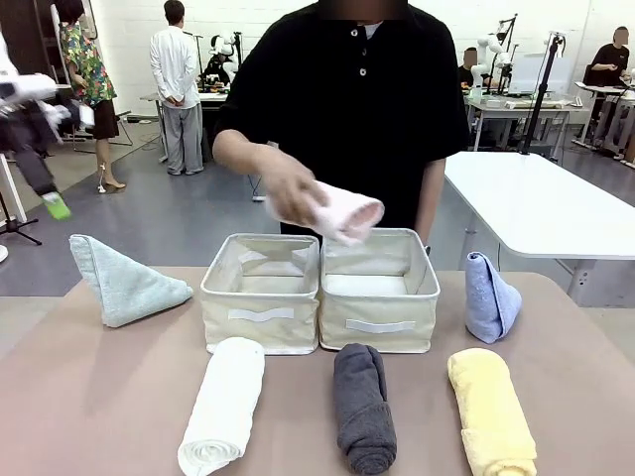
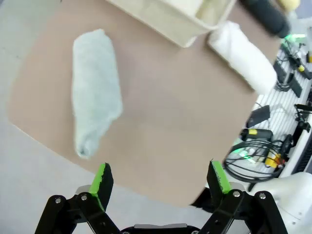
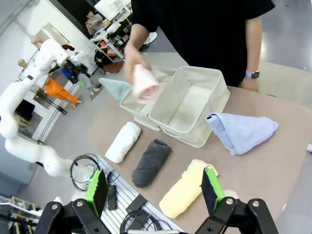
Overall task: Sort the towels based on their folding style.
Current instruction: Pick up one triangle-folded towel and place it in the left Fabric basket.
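A person's hand holds the pink rolled towel (image 1: 340, 212) (image 3: 145, 80) just above the two cream bins. On the table's near side lie rolled towels: white (image 1: 223, 402), dark grey (image 1: 364, 407) and yellow (image 1: 491, 412). The mint cone towel (image 1: 124, 283) (image 2: 95, 92) sits left of the bins, the light blue cone towel (image 1: 491, 296) (image 3: 241, 131) right of them. My left gripper (image 2: 161, 179) hangs open off the table's left edge, high above the mint towel. Open and holding nothing, my right gripper (image 3: 154, 187) hovers high up, back from the yellow roll (image 3: 187, 190).
The left bin (image 1: 260, 319) and right bin (image 1: 379, 325) stand side by side mid-table. My left arm (image 1: 25, 94) shows blurred at the upper left. The person stands at the far edge, one hand resting by the right bin. Cables (image 2: 253, 156) lie below the table's near side.
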You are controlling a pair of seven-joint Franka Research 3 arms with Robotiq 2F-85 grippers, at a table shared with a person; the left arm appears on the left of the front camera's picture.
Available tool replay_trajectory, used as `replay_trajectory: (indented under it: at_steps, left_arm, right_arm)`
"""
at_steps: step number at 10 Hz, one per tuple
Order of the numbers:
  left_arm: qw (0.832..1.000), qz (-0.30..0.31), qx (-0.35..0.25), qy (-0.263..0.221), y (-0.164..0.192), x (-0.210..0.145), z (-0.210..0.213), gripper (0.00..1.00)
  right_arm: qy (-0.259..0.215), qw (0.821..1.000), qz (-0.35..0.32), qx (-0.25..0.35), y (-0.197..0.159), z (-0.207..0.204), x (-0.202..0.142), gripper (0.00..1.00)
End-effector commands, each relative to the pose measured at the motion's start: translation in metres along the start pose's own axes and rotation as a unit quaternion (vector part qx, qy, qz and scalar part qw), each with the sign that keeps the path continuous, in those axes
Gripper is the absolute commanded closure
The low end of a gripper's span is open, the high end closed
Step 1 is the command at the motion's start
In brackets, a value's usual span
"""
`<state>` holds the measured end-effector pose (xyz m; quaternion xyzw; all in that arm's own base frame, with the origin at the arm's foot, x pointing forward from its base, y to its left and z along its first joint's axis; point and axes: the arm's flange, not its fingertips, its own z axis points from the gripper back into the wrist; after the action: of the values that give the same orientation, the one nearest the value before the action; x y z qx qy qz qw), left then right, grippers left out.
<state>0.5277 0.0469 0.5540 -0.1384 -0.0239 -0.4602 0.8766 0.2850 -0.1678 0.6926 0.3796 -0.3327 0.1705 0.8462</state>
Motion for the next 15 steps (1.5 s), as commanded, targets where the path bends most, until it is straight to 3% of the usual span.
replay_trajectory:
  at_steps: [1,2,5,6,7,9,10,11,15]
  left_arm:
    - [0.995,-0.013,0.089,0.046,0.021,0.005,-0.003,0.00]
    - [0.991,-0.022,0.122,0.060,0.030,0.010,-0.011,0.00]
    - [0.994,-0.023,0.088,0.053,0.057,0.006,-0.031,0.00]
    - [0.999,-0.042,0.003,-0.005,0.045,0.001,-0.017,0.00]
    - [0.993,-0.020,0.102,0.063,0.051,0.009,-0.027,0.00]
    - [0.993,-0.020,0.102,0.063,0.051,0.009,-0.027,0.00]
    - [0.996,-0.028,0.075,0.046,0.051,0.005,-0.030,0.00]
    - [0.992,-0.044,0.098,0.064,0.051,0.008,-0.043,0.00]
    - [0.989,-0.062,0.100,0.091,0.060,0.022,-0.077,0.00]
  right_arm:
    - [-0.009,1.000,0.005,0.012,0.000,0.000,0.001,0.00]
    - [-0.009,1.000,0.005,0.012,0.000,0.000,0.001,0.00]
    - [-0.009,1.000,0.005,0.012,0.000,0.000,0.001,0.00]
    - [-0.009,1.000,0.005,0.012,0.000,0.000,0.001,0.00]
    - [-0.009,1.000,0.005,0.012,0.000,0.000,0.001,0.00]
    - [-0.009,1.000,0.005,0.012,0.000,0.000,0.001,0.00]
    - [-0.009,1.000,0.005,0.012,0.000,0.000,0.001,0.00]
    - [-0.009,1.000,0.005,0.012,0.000,0.000,0.001,0.00]
    - [-0.009,1.000,0.005,0.012,0.000,0.000,0.001,0.00]
